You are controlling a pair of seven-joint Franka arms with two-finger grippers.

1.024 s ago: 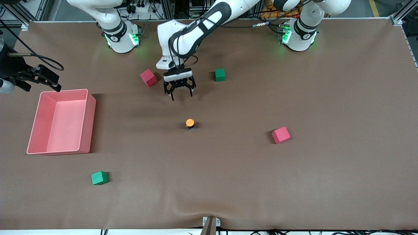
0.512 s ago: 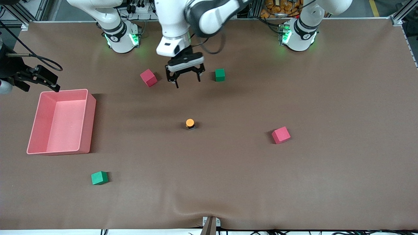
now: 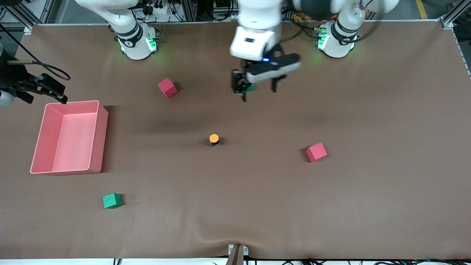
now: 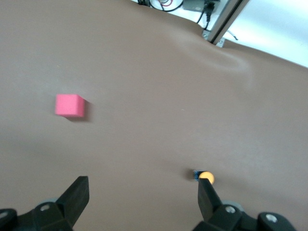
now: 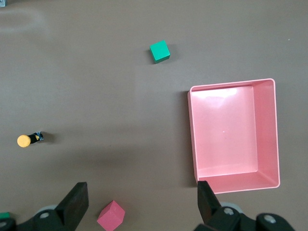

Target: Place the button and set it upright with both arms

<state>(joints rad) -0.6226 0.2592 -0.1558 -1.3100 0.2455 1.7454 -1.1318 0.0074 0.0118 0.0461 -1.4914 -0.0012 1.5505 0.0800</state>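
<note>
Front view: button (image 3: 214, 139), label unreadable

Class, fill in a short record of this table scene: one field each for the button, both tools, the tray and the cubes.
button: the button upright mid-table, orange cap up, untouched
left tool: the left tool open, over a green cube
right tool: the right tool open, empty, beside the tray
tray: pink tray, nothing in it
cubes: two pink, two green
</note>
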